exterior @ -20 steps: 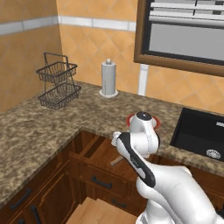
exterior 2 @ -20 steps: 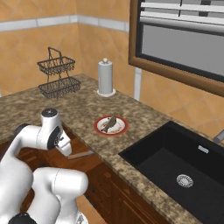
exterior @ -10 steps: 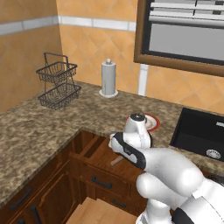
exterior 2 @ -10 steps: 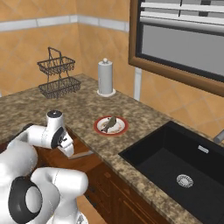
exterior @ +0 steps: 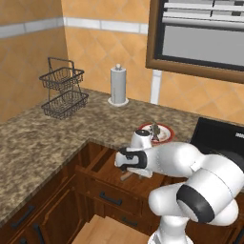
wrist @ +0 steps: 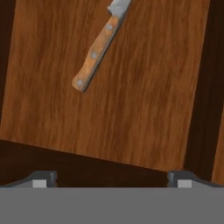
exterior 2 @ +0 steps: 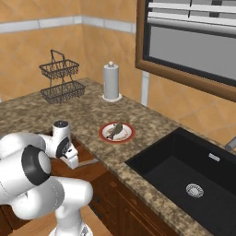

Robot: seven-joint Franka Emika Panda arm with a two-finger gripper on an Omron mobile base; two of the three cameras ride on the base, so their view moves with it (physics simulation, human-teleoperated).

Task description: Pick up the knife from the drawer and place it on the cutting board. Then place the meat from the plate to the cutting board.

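A: Where's the knife (wrist: pixel 97 47)?

B: Flat on the floor of the open drawer (wrist: pixel 131 109), ahead of the gripper (wrist: pixel 111 176) and a little to one side. The jaws are spread wide, holding nothing.

A: What could go wrong?

B: The handle lies slanted across the fingers' line. Unless the hand turns, I'd guess a pad lands on wood or nudges the knife. The drawer wall is near too.

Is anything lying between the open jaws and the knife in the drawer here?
Nothing visible. In the hand view the knife lies alone on the bare wooden floor of the drawer, handle end nearest the gripper. The jaws stand open, and only bare drawer floor shows between them and the handle.
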